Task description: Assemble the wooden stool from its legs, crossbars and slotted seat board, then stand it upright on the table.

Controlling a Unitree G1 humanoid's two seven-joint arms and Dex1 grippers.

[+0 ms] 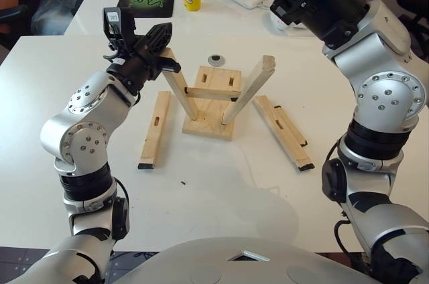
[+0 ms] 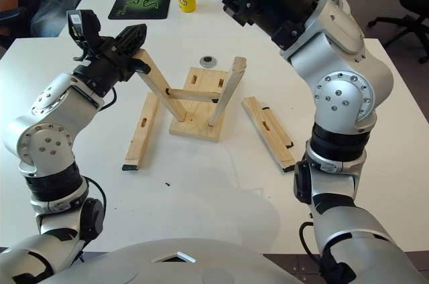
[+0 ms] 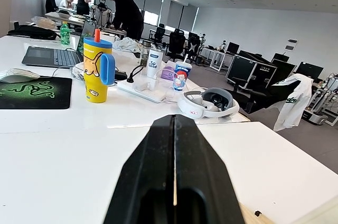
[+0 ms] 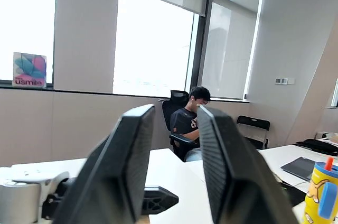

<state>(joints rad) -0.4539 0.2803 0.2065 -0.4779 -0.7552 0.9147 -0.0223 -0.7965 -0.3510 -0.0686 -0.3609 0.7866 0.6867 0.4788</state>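
Left black two-finger gripper (image 3: 173,129) closed, empty, beside top of slanted pale wooden leg (image 1: 179,90) | right gripper (image 4: 174,123) open, empty, raised | flat slotted seat board (image 1: 208,126) carries two legs

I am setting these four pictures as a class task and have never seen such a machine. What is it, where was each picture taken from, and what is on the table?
This is a humanoid robot with two arms, each ending in a two-finger gripper. Two pictures come from cameras in its head, looking down over its arms at a white table. The other two come from a camera on each wrist, looking along the fingers into the office.

On the table lies the slotted seat board. A first leg and a second leg stand tilted in it, joined by a crossbar. Two loose slotted pieces lie flat, one on the left, one on the right.

The left gripper, fingers shut, is at the first leg's top; whether it grips it is unclear. The right gripper is open and empty.
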